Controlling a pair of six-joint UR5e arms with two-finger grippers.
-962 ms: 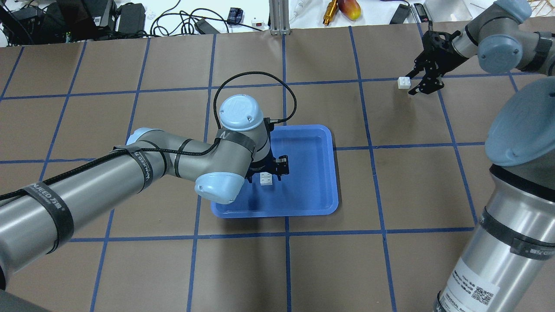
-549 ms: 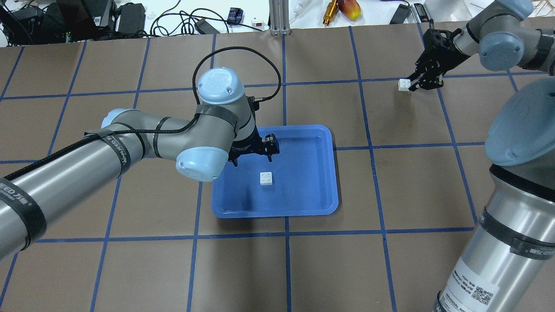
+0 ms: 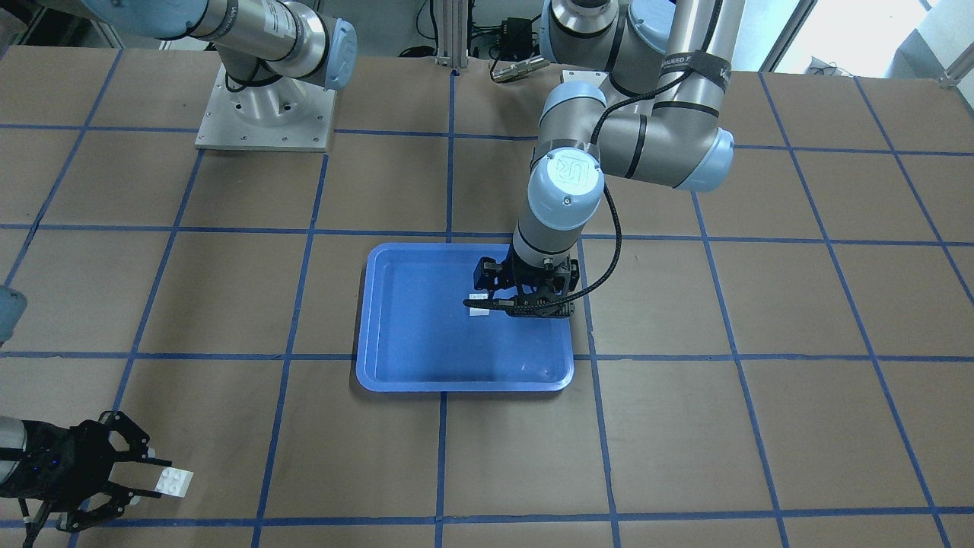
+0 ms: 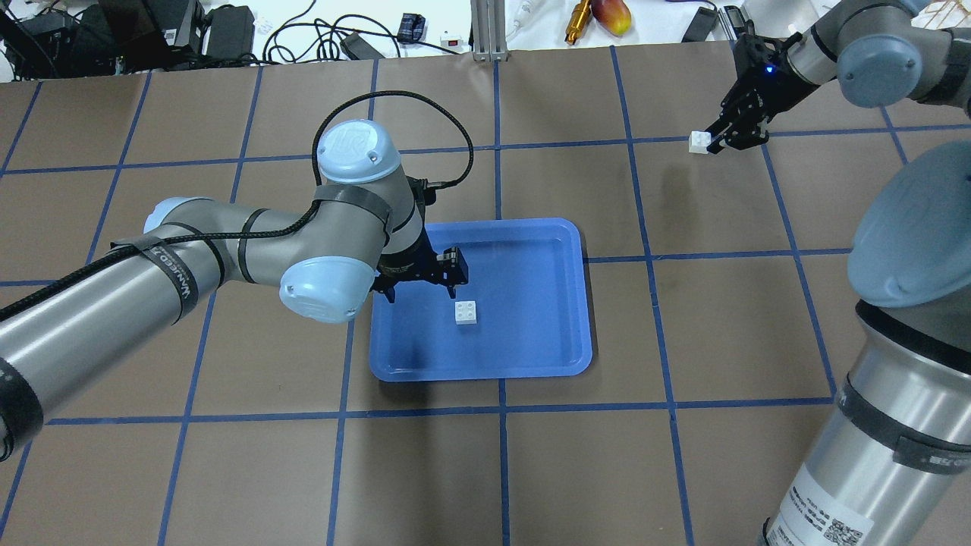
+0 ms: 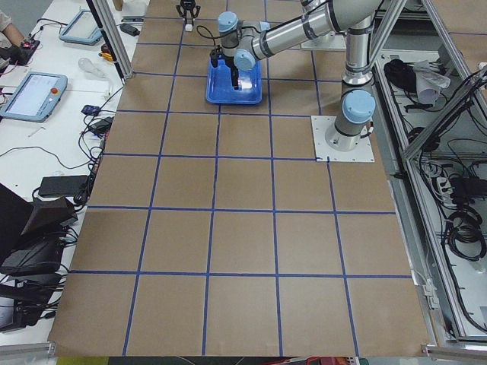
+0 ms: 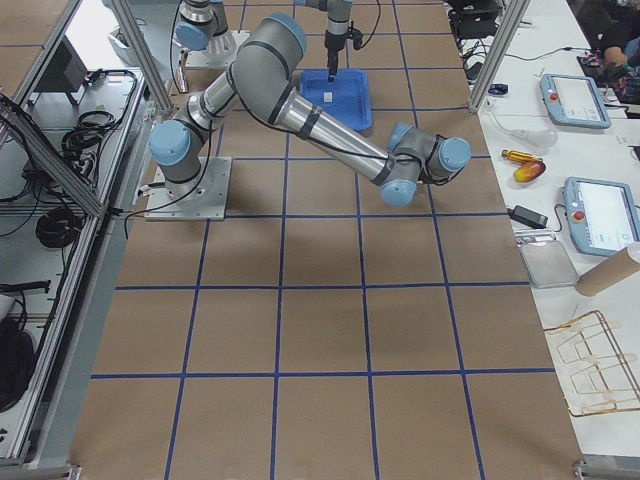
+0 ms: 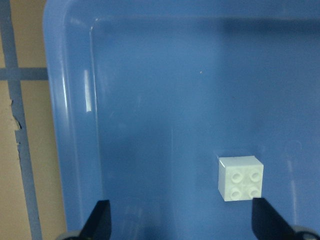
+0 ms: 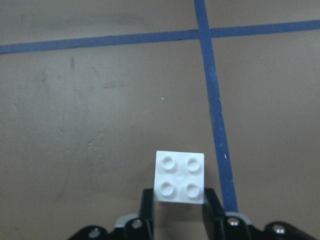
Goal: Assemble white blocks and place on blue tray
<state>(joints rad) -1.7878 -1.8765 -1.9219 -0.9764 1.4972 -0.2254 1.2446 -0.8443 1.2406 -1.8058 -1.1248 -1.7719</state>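
The blue tray (image 4: 531, 224) lies at mid-table, and it also shows in the front view (image 3: 464, 387). One white block (image 4: 466, 312) sits studs up on the tray floor, seen too in the left wrist view (image 7: 241, 178). My left gripper (image 4: 421, 282) hangs open and empty above the tray, just left of and behind that block. My right gripper (image 4: 714, 139) at the far right is shut on the second white block (image 4: 699, 142) and holds it above the table. The right wrist view shows this block (image 8: 179, 176) between the fingers (image 8: 148, 210).
Cables, adapters and tools (image 4: 227, 34) lie beyond the table's far edge, beside an aluminium post (image 4: 489, 30). The right arm's base plate (image 3: 262, 114) is on the robot's side of the table. Blue tape lines grid the brown surface.
My left gripper has drawn back up and to the left, leaving the white block on the tray. My right gripper has shut on the other block and lifted it.
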